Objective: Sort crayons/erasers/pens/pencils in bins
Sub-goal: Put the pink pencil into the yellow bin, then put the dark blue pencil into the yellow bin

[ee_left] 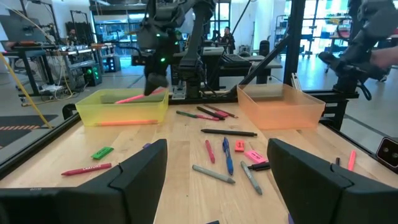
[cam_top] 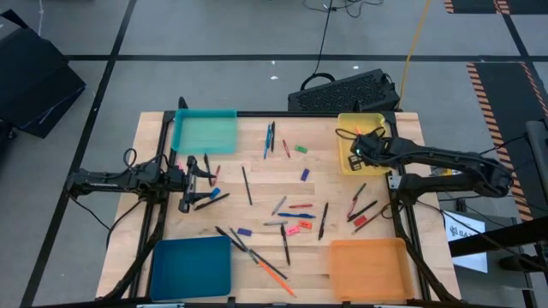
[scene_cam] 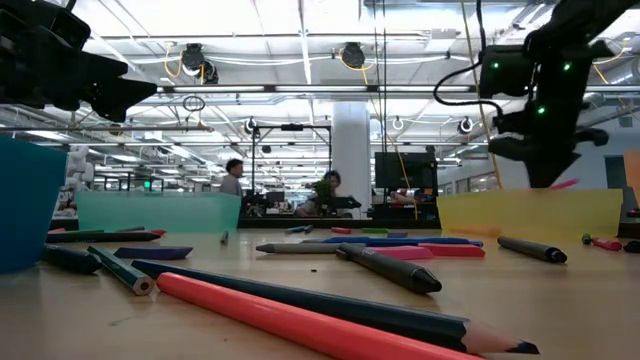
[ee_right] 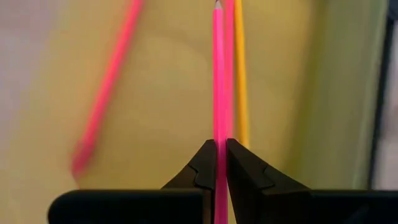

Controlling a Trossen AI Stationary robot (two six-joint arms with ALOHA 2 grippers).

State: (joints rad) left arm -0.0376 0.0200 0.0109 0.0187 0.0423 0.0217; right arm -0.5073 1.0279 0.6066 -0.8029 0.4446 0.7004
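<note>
Over the yellow bin (cam_top: 346, 162) hangs the right gripper (ee_right: 220, 163), its fingers pinched tight on a pink pencil (ee_right: 218, 81) whose long axis runs straight out ahead of the fingers, tip pointing away from the wrist. Its arm reaches in across the table's right edge. The right wrist view shows an orange pencil (ee_right: 240, 74) lying parallel below. Near the teal bin (cam_top: 205, 133), the left gripper (ee_left: 217, 180) waits, spread wide.
</note>
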